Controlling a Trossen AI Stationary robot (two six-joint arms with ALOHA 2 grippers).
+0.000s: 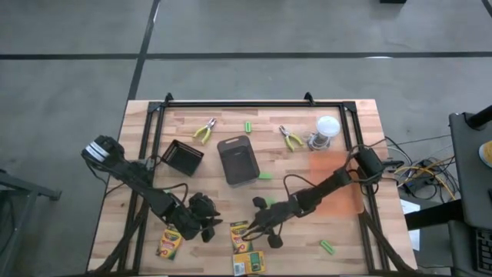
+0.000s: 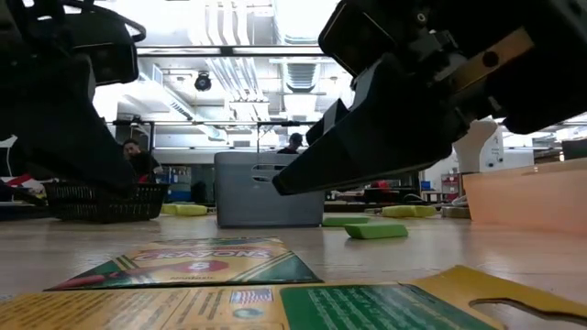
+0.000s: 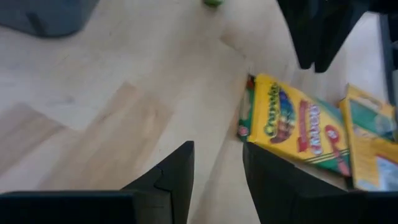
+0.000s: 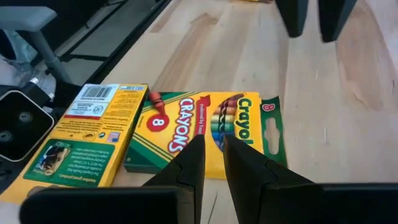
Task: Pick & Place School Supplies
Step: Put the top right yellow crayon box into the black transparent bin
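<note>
Wooden table (image 4: pixel 323 124), crayon box (image 4: pixel 205 134) just beyond right fingers (image 4: pixel 245 165) (nearly together)

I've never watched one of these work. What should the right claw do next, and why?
Probably open its fingers and drop straight down. The right gripper hangs just above the face-up crayon box with its fingers nearly together, too narrow to fit around the box. It holds nothing. The left gripper waits nearby.

Your left gripper (image 1: pixel 206 225) sits low at the table's near left, fingers partly apart and empty. Your right gripper (image 1: pixel 257 225) reaches in toward the near centre, fingers almost together, gripping nothing.
</note>
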